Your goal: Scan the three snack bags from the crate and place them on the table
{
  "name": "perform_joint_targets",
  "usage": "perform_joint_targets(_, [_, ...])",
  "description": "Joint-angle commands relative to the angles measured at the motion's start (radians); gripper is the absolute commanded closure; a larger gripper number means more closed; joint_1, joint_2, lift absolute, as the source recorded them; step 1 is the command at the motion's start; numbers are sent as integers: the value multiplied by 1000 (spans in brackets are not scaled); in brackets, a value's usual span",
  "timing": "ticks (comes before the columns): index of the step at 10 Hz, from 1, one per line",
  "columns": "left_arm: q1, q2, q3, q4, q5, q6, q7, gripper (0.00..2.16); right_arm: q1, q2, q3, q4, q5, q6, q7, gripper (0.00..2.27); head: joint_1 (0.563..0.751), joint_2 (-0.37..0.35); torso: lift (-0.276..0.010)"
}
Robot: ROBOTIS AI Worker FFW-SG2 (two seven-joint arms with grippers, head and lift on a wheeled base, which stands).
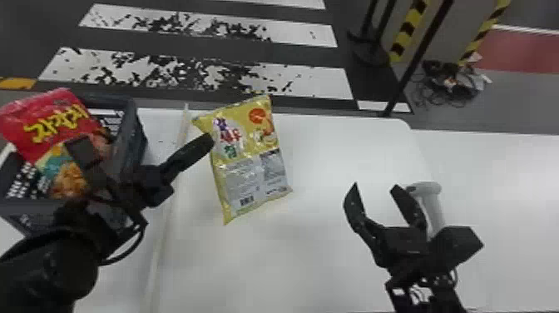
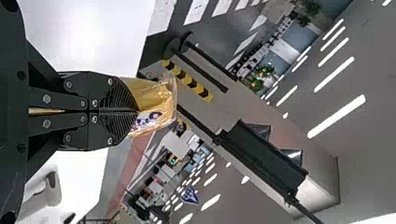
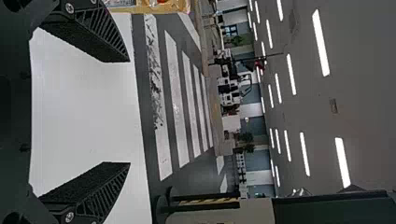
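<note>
Presently, a yellow foil bag (image 1: pixel 253 158) is clenched above the white table (image 1: pixel 332 266) by the left gripper (image 2: pixel 136 112), scan and placement apparently pending, a red bag (image 1: pixel 50 120) and teal-yellow bag (image 1: pixel 52 166) being crated at nine o'clock, the right gripper (image 1: pixel 375 187) opened at three.

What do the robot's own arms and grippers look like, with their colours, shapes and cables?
The left arm and right arm are black. The left has a looping black cable, the right white patches. The left gripper and right gripper have tapered, ribbed black fingers with silver screws.
</note>
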Motion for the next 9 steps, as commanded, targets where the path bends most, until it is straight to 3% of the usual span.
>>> perform_joint_targets(1, [-64,-3,-21,133,5,0,-17,2128,0,-2,-3,1,-3,0,0,97,695,-165,-62])
perform_joint_targets(3, [-115,-3,-35,253,-7,0,-43,2132,-31,-9,14,20,-4,9,0,97,695,-184,-62])
perform_joint_targets(5, [-179,-3,-81,373,-58,-3,-46,2128,-31,-11,17,18,-4,12,0,97,695,-191,-62])
perform_joint_targets(7, [-193,-3,-156,389,-119,-3,-9,2128,-31,-11,20,18,-4,9,0,97,695,-216,-62])
perform_joint_targets(8, [-192,-3,-197,382,-125,-3,44,1335,-31,-11,20,18,-4,9,0,97,695,-222,-62])
perform_joint_targets(9, [-181,-3,-213,374,-154,-18,61,-2,-28,-9,20,18,-4,9,0,97,695,-235,-62])
